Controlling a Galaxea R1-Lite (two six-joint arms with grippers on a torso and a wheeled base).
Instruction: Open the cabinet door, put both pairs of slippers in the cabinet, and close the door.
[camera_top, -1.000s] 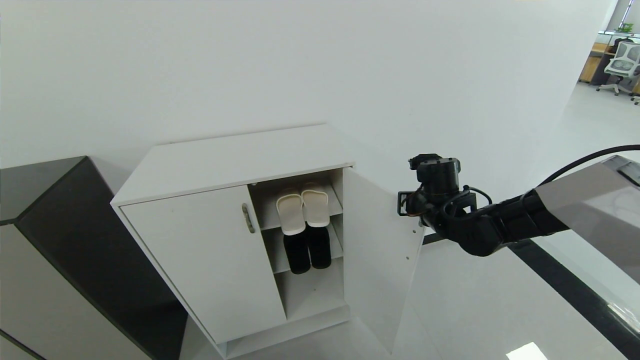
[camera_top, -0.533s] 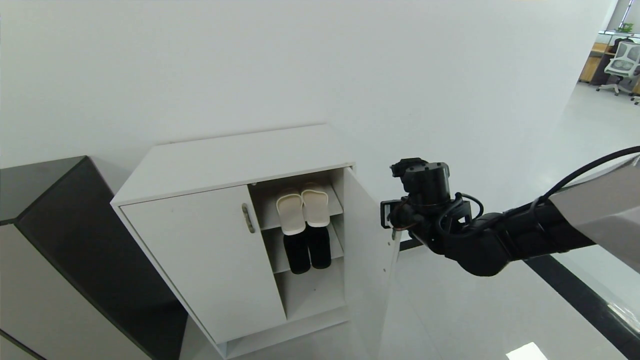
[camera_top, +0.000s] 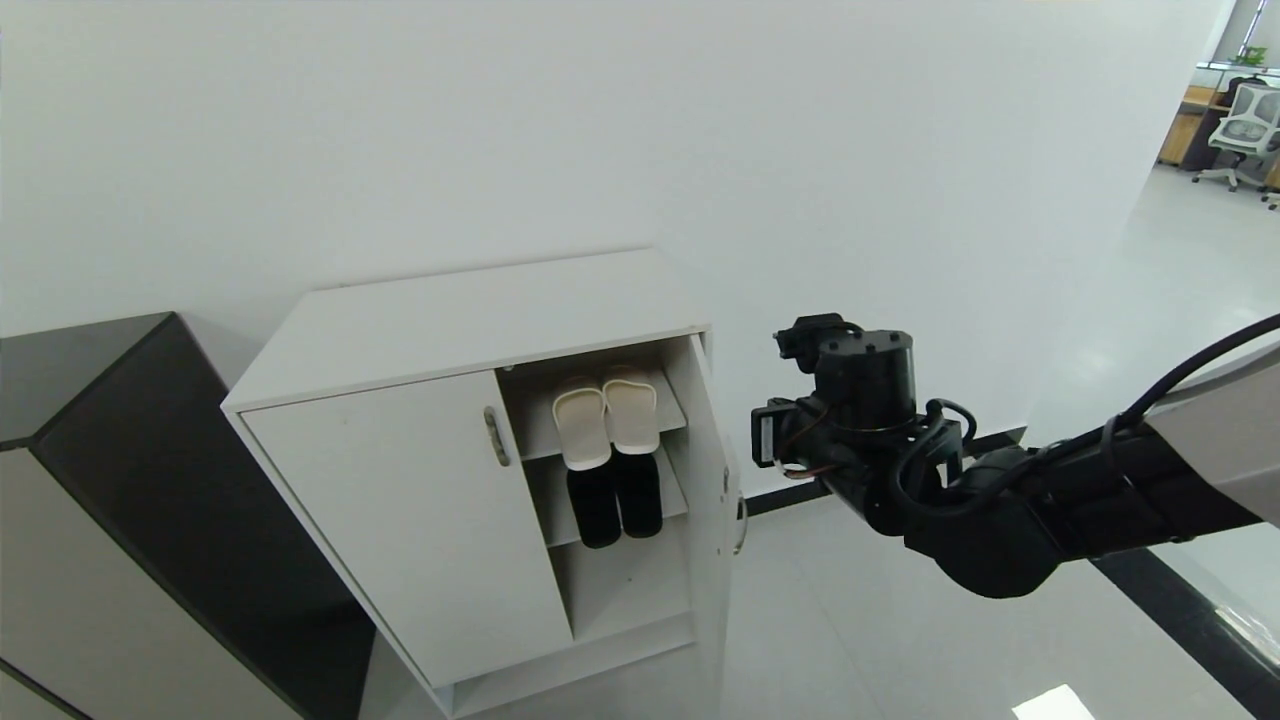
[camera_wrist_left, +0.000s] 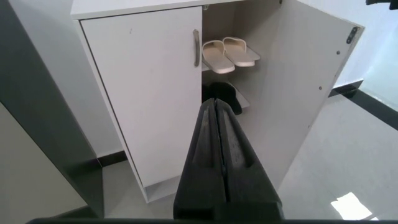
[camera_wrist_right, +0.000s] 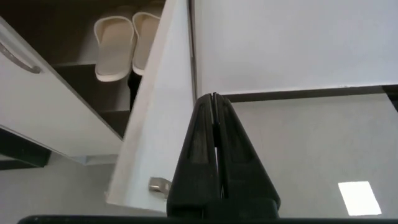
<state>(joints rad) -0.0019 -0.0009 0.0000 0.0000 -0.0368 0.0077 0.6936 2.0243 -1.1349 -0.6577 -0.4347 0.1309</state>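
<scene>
With white slippers (camera_top: 606, 420) and black slippers (camera_top: 615, 505) shelved in the cabinet (camera_top: 470, 320), I'm on closing: my right gripper (camera_wrist_right: 215, 99), pinched shut and empty, beside the half-open door (camera_wrist_right: 155, 124), must push it flush.

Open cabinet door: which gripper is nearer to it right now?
Right. The right gripper is close beside the open door's outer face, near its free edge. The left gripper is farther back, in front of the cabinet.
</scene>
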